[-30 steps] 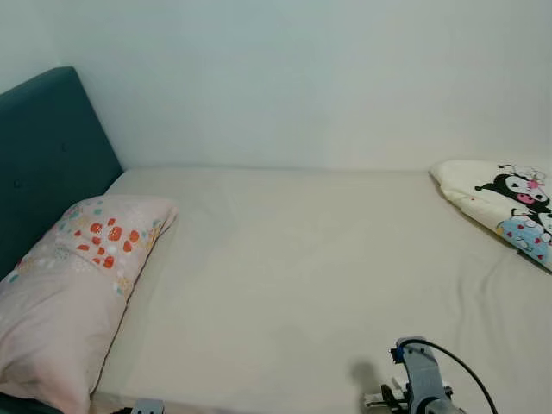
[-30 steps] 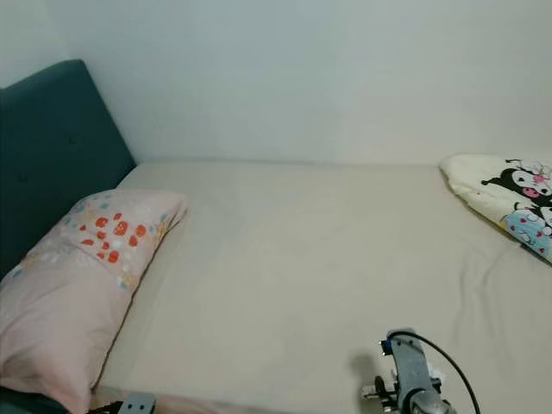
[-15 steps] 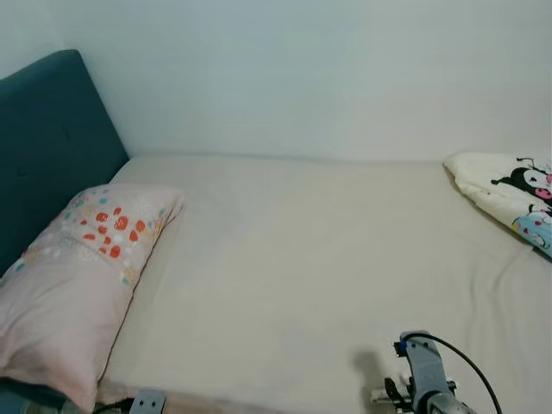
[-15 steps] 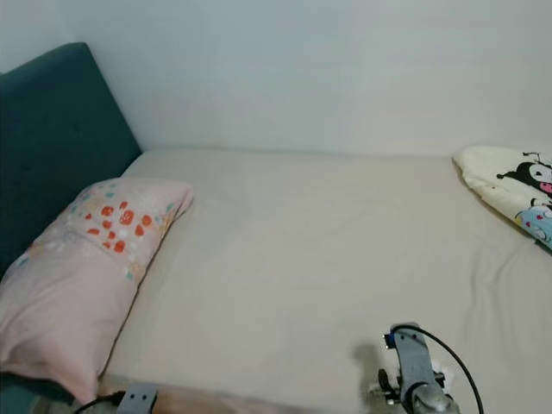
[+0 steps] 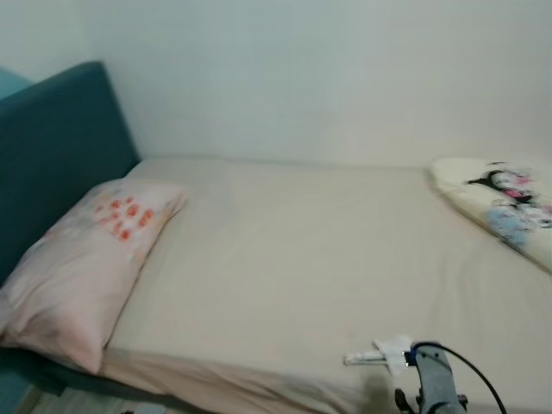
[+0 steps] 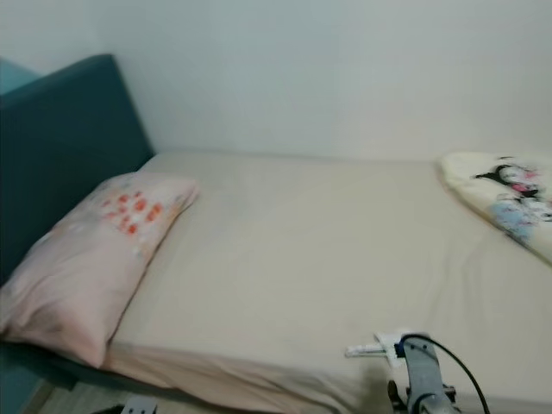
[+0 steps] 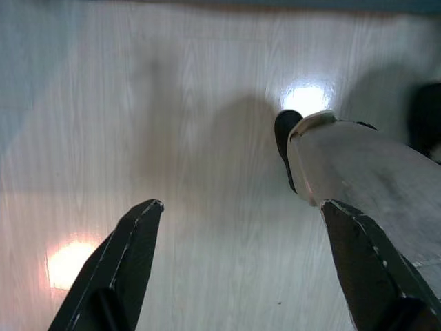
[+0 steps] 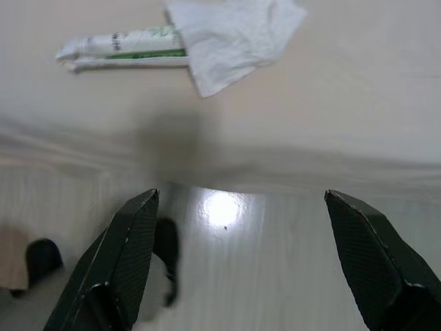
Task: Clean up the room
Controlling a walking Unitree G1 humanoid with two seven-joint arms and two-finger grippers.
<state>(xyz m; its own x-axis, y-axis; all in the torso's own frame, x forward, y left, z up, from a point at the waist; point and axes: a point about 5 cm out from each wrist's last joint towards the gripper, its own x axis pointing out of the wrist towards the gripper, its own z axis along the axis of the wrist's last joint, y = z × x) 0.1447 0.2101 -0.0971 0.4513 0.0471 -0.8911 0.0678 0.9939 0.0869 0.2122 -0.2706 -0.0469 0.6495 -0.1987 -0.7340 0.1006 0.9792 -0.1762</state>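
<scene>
You'll find the small tube (image 8: 122, 48) and the crumpled tissue (image 8: 234, 36) at the bottom right of the head view, on the bed (image 5: 293, 259) edge. Both look light and squishy. Your right gripper (image 8: 255, 269) is spread wide; pinch the tube's middle. Left gripper (image 7: 241, 276) hangs spread too.

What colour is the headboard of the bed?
The headboard is dark teal, seen best in the left eye view, behind the pink pillow.
</scene>
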